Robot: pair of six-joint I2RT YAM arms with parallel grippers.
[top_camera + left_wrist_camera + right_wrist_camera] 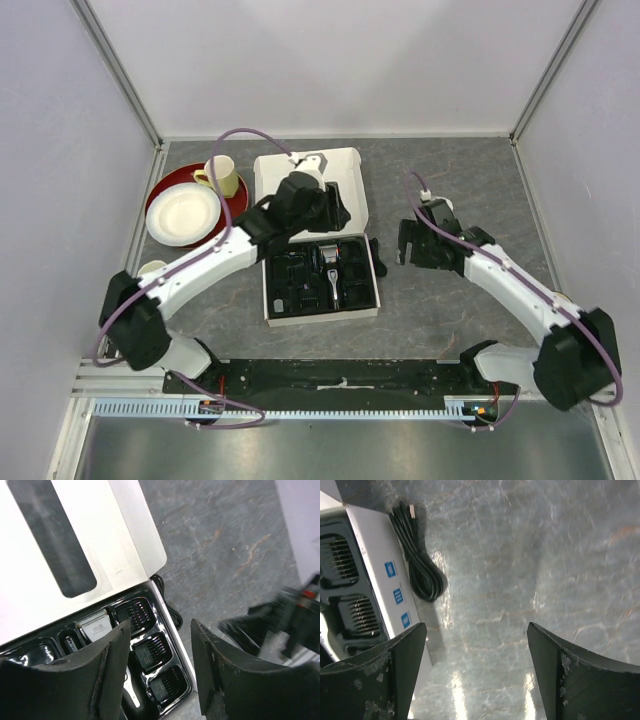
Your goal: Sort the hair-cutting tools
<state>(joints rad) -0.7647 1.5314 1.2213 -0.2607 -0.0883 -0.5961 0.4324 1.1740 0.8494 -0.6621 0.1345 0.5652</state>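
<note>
Cord step, I judge. The coiled black cord [417,565] lies on the grey table [530,555] just beside the 3 o'clock side of the white cardboard box with black moulded tray [375,545]. Black blocky comb attachments [147,652] and the black-and-silver clipper [95,625] sit in the tray. My right gripper [476,635] hovers released and empty, with the cord at its 11 o'clock. The left gripper [159,645] is spread and empty over the tray (view blurry). Next move calls for shifting the right gripper over the coil, descending and clenching.

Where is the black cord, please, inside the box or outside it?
Outside: the cord lies bundled on the table, beside the box wall.

Lab test cell — white walls [350,60], aluminium frame [119,72], grey tabletop [450,170]
</note>
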